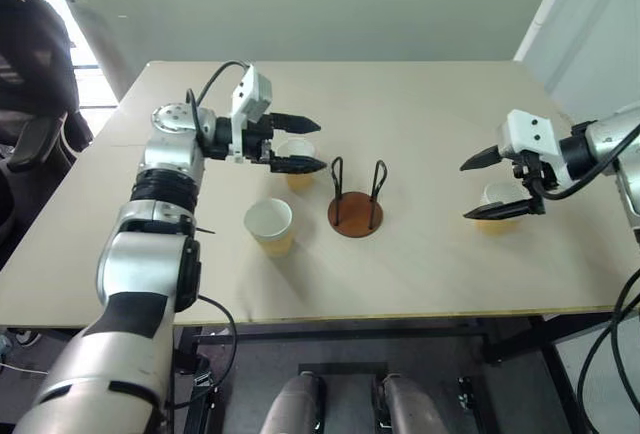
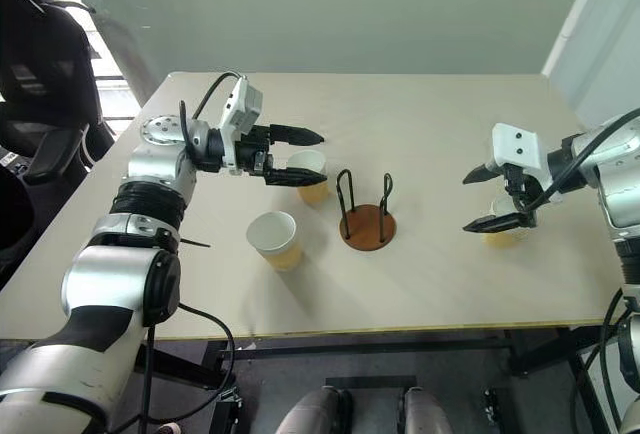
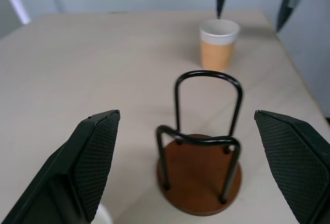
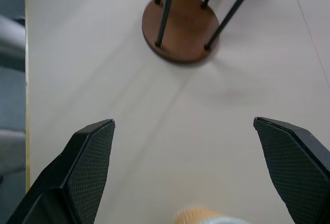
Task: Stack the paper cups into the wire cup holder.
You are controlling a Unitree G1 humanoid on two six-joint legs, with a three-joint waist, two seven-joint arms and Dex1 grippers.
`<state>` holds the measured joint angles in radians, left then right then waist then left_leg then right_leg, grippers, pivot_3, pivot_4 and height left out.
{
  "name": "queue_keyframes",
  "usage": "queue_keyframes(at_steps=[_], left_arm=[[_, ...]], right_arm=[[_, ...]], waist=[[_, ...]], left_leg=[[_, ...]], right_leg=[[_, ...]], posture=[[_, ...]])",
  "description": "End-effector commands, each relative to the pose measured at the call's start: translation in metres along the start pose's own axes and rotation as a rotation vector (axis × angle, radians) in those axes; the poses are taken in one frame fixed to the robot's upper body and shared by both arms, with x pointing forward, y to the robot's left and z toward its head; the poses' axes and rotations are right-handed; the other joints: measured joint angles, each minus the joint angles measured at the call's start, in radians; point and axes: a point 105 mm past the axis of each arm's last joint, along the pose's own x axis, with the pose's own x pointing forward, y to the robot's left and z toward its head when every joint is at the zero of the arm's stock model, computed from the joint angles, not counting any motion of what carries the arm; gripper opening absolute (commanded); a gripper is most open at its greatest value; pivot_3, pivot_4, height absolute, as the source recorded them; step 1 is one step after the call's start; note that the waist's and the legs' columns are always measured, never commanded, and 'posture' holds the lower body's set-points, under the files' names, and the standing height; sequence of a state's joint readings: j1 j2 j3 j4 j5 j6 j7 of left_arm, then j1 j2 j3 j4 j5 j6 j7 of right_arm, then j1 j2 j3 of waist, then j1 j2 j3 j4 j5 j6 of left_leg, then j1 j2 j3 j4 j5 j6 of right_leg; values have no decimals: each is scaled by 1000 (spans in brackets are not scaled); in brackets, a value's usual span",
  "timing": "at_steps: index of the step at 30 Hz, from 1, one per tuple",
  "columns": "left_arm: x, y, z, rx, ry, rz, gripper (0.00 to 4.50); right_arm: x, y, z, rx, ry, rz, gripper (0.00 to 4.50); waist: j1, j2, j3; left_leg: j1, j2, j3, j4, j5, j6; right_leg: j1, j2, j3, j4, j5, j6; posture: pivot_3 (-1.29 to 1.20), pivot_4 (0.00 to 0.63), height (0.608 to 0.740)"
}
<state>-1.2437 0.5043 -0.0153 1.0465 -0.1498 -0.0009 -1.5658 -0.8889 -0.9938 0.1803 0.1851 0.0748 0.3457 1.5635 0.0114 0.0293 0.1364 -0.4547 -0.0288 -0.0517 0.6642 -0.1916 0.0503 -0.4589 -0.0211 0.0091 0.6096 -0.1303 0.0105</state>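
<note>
The wire cup holder (image 1: 355, 206), black loops on a reddish-brown disc, stands empty mid-table. One paper cup (image 1: 270, 226) stands upright to its front left. A second cup (image 1: 298, 161) stands just left of the holder, partly behind my left gripper (image 1: 321, 143), which hovers open over it and points at the holder (image 3: 200, 168). A third cup (image 1: 497, 197) stands at the right, and it shows beyond the holder in the left wrist view (image 3: 219, 43). My right gripper (image 1: 467, 191) hangs open above this cup with nothing between its fingers. Its rim (image 4: 206, 217) peeks in below.
The beige table (image 1: 420, 264) has its front edge close to the cups and its right edge just past the right arm. A black chair (image 1: 35, 64) stands off the table's left side. A cable loops over the left wrist.
</note>
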Motion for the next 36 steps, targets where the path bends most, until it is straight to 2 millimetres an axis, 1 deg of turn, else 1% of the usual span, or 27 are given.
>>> queue_keyframes(at_steps=[1, 7, 14, 17, 19, 23, 28, 36], left_arm=[[-6, -3, 18, 91, 37, -48, 4500], [-13, -3, 21, 121, 74, -53, 4500], [-15, -5, 23, 127, 65, -60, 4500], [-14, -5, 24, 126, 58, -60, 4500], [-14, -5, 23, 122, 58, -60, 4500], [-15, -4, 23, 118, 57, -58, 4500], [-13, -4, 23, 115, 54, -59, 4500], [-14, -4, 23, 117, 54, -60, 4500]], right_arm=[[-9, -1, 1, -64, 38, -23, 4445], [-8, 0, -10, -84, 95, -4, 4445], [-1, 0, -34, -99, 182, 22, 4445], [-2, -3, -47, -108, 236, 24, 4445], [-4, -4, -52, -99, 244, 23, 4445], [-11, -5, -57, -90, 264, 25, 4445], [-14, -4, -61, -78, 272, 25, 4445], [-17, 1, -51, -49, 226, 41, 4445]], waist=[[-2, 0, 0], [-3, 0, 0], [3, 0, 0], [3, 0, 0], [2, 0, 0], [0, 0, 0], [0, 0, 0], [0, 0, 0]], left_leg=[[0, 0, 0, 0, 0, 0], [0, 0, 0, 0, 1, 1], [0, 0, 0, 2, 0, 3], [0, -1, 0, 2, 0, 4], [0, -1, 0, 2, 0, 4], [0, -1, 0, 2, 0, 4], [0, -1, 0, 2, 0, 4], [0, -1, 0, 2, 0, 4]], right_leg=[[0, 0, 0, 0, 0, 0], [0, 0, 0, 0, 0, 2], [2, -1, 1, -1, 0, 4], [2, -1, 0, -1, 0, 4], [2, -1, 0, -1, 0, 4], [2, -1, 0, -1, 2, 7], [2, -1, 1, -1, 2, 7], [2, -1, 0, -1, 0, 4]], posture=[[0, 150, 740], [0, 150, 740], [0, 150, 740], [0, 150, 740], [0, 150, 740], [0, 150, 740], [0, 150, 740], [0, 150, 740]])
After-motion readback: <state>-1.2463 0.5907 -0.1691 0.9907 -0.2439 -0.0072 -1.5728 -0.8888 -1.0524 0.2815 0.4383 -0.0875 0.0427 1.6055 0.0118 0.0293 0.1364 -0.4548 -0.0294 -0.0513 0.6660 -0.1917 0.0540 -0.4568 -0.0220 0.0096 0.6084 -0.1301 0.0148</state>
